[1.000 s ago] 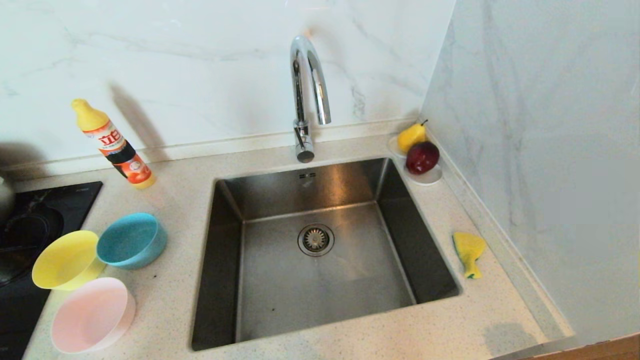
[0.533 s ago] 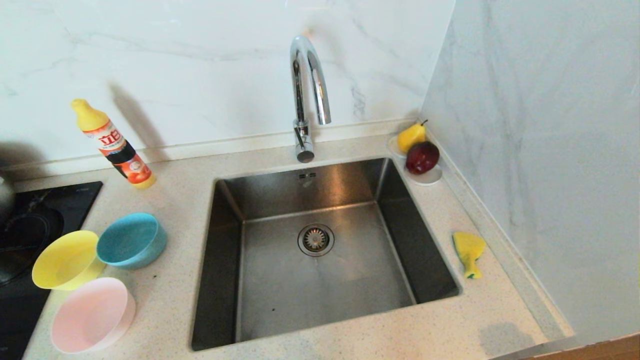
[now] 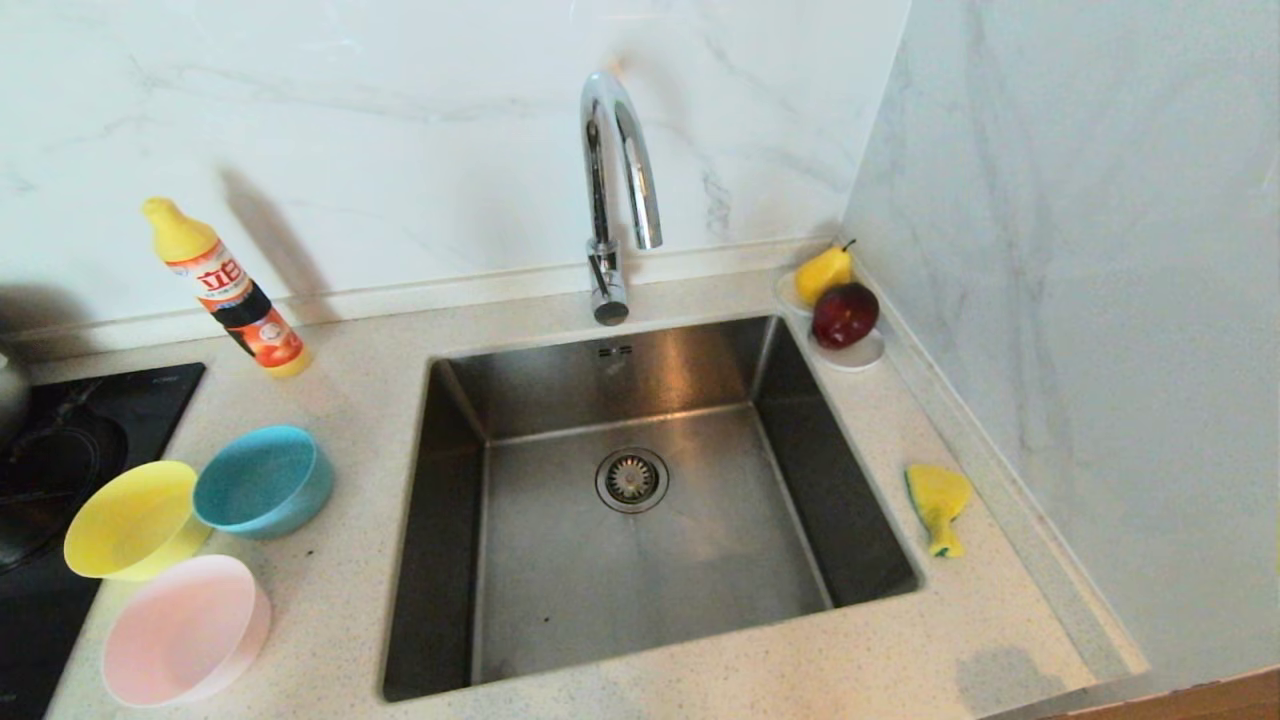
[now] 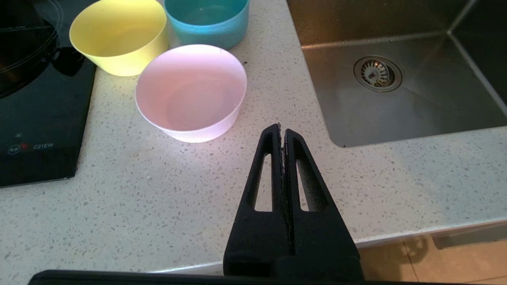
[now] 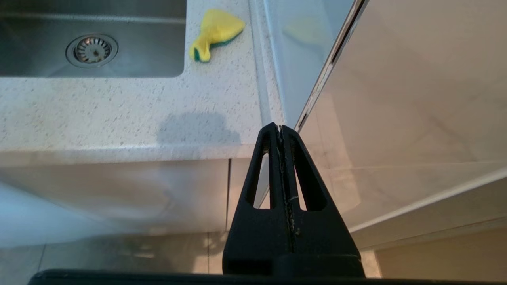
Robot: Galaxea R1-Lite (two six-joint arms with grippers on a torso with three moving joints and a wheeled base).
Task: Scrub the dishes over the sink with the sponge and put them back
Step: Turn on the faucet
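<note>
Two claws are in the wrist views, both clenched on nothing. Beyond the left claw (image 4: 282,130), to the sink side, is the sink (image 3: 445,500), a steel basin set in the speckled table (image 3: 350,400), with its drain strainer (image 3: 632,479) in the middle and the chrome tap (image 3: 612,190) at its far edge. On the other side of this claw lies the black cooktop (image 4: 35,118); near its edge I can read "C21EW". The three bowls stand ahead of the left claw: the pink bowl (image 4: 191,92) nearest, then the yellow bowl (image 4: 119,35) and the blue bowl (image 4: 206,18) behind it, close together. The right claw (image 5: 280,128) hangs off the front edge of the table, near the side wall. The sponge (image 5: 214,32) lies ahead of it on the table, just beside the sink rim. A detergent bottle (image 3: 228,290) by the back wall has a label with Chinese characters. A saucer (image 3: 850,352) carries a pear (image 3: 822,274) and a red fruit (image 3: 844,314).
</note>
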